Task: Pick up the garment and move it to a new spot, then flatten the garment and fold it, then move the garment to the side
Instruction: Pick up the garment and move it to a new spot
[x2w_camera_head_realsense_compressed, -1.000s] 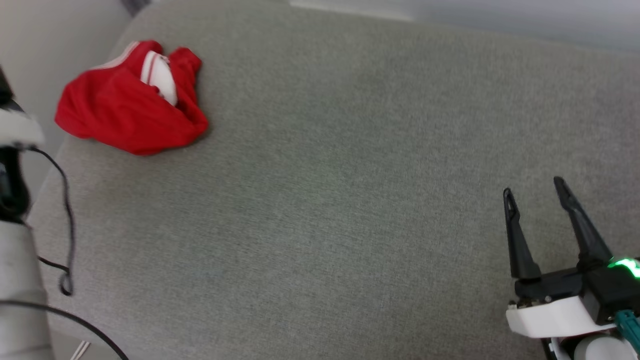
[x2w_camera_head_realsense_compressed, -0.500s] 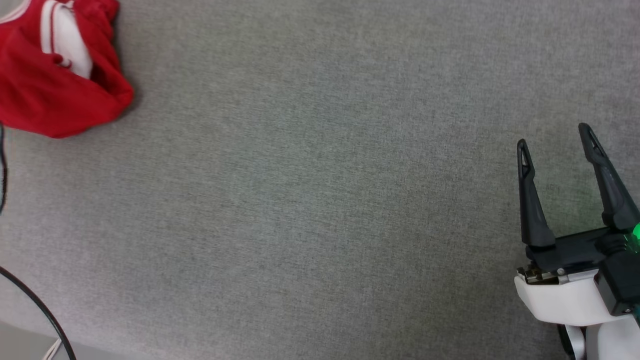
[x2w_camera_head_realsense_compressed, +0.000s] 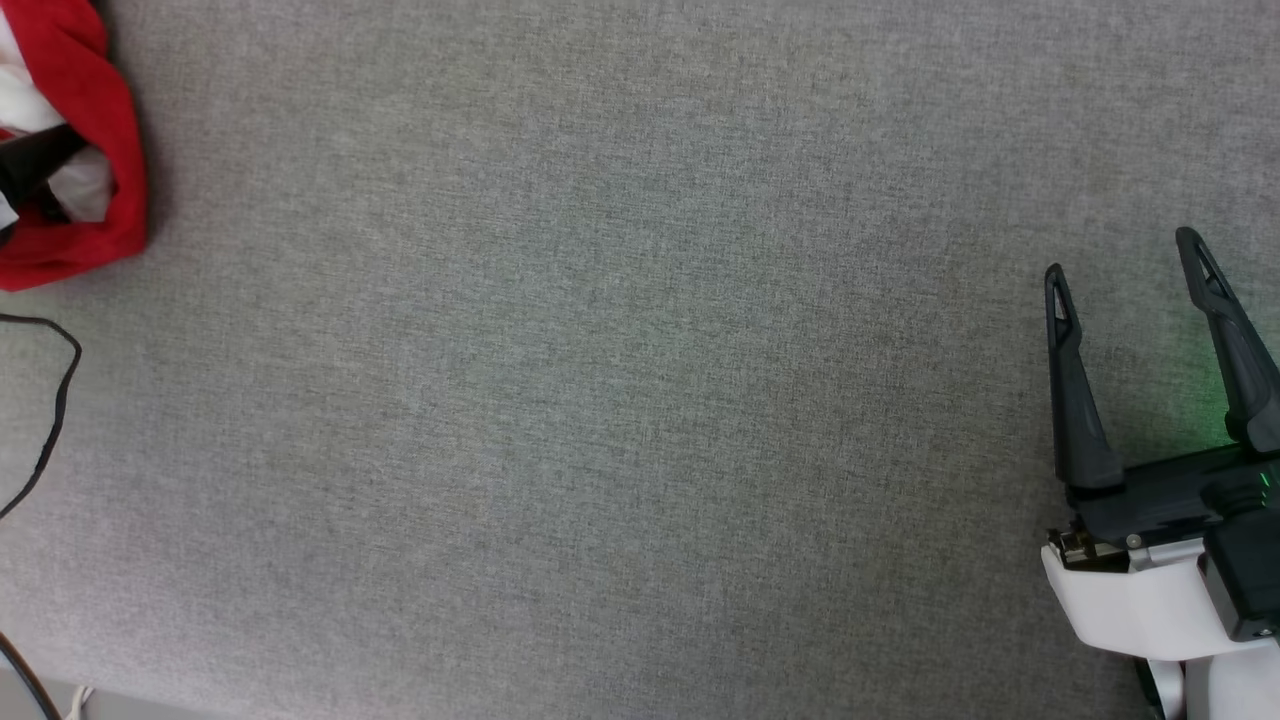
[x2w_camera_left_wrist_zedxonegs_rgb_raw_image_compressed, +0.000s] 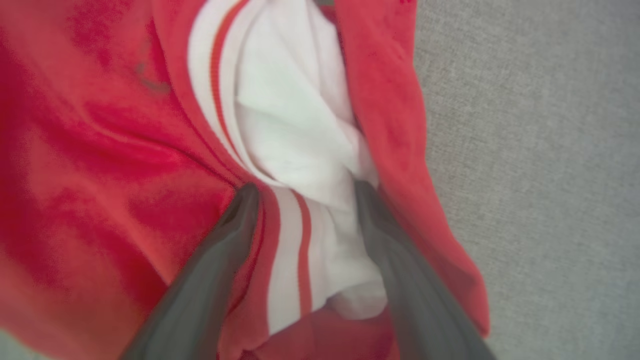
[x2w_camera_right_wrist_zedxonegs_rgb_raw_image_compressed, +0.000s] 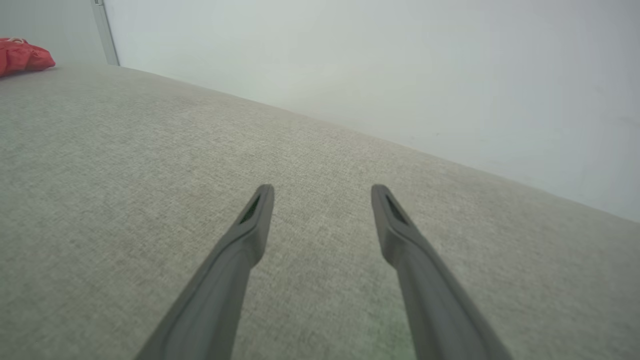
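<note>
I read the left gripper (x2w_camera_left_wrist_zedxonegs_rgb_raw_image_compressed: 305, 186) as spread: its 2 dark fingers stand apart over the garment (x2w_camera_left_wrist_zedxonegs_rgb_raw_image_compressed: 100, 150), which lies crumpled on the grey fabric surface (x2w_camera_left_wrist_zedxonegs_rgb_raw_image_compressed: 540, 150). Between the fingertips sit a bunched white sleeve (x2w_camera_left_wrist_zedxonegs_rgb_raw_image_compressed: 295, 125) and a band of red-white striped trim (x2w_camera_left_wrist_zedxonegs_rgb_raw_image_compressed: 292, 260). Red cloth lies outside the left finger, and a red fold runs along the outside of the right finger. The tips meet the cloth, but I cannot tell whether they press into it, and nothing is pinched. I read the right gripper (x2w_camera_head_realsense_compressed: 1122, 255) as spread too, its 2 fingers wide apart with only bare grey surface (x2w_camera_head_realsense_compressed: 600, 400) between and ahead of them. In the right wrist view, the garment (x2w_camera_right_wrist_zedxonegs_rgb_raw_image_compressed: 22, 56) appears far beyond and to the left of that gripper's (x2w_camera_right_wrist_zedxonegs_rgb_raw_image_compressed: 322, 189) fingertips, near a pale wall (x2w_camera_right_wrist_zedxonegs_rgb_raw_image_compressed: 400, 75). In the head view, the garment (x2w_camera_head_realsense_compressed: 90, 130) lies well apart from the right gripper, with a thin black cable (x2w_camera_head_realsense_compressed: 55, 400) near it.
</note>
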